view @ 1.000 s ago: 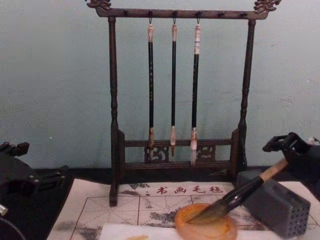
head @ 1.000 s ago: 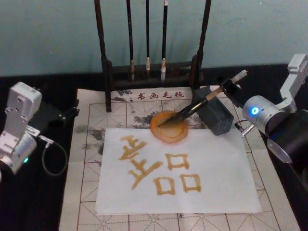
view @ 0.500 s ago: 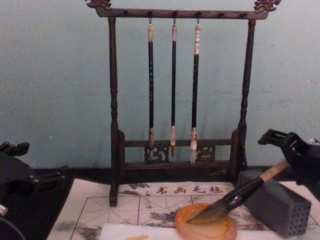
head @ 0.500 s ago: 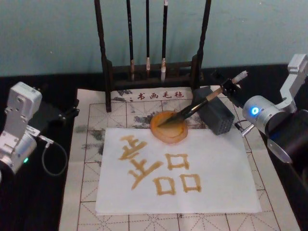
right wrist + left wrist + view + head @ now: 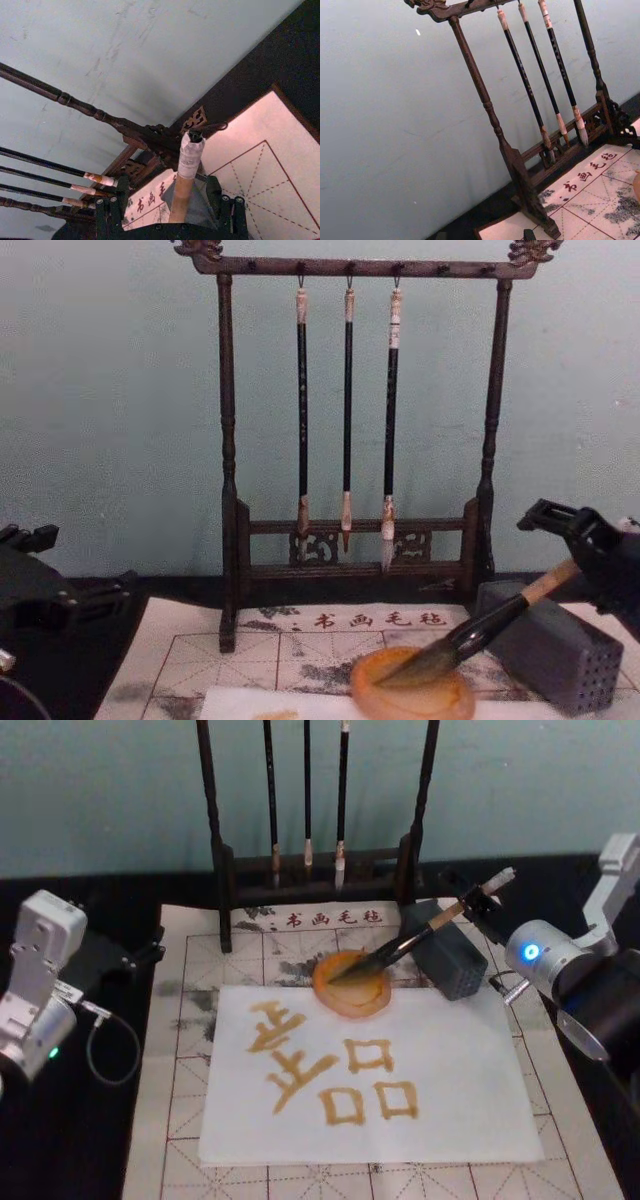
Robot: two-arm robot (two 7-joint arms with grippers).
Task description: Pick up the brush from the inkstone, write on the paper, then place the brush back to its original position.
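tan-handled brush [image 5: 405, 942] lying tilted, dark tuft resting in round orange inkstone [image 5: 351, 984], white-capped end pointing up toward the right, inkstone sitting at paper's [image 5: 430, 1060] far edge

dish [image 5: 351, 984] sits just behind paper [image 5: 420, 1070]; brush [image 5: 410, 938] tip in dish, handle leaning right over block [image 5: 450, 965]. rack [image 5: 315, 870] behind all. mat [image 5: 190, 1020] lies beneath.

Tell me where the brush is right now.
In the head view the brush lies right of centre, bristles in the inkstone, handle leaning on the grey block.
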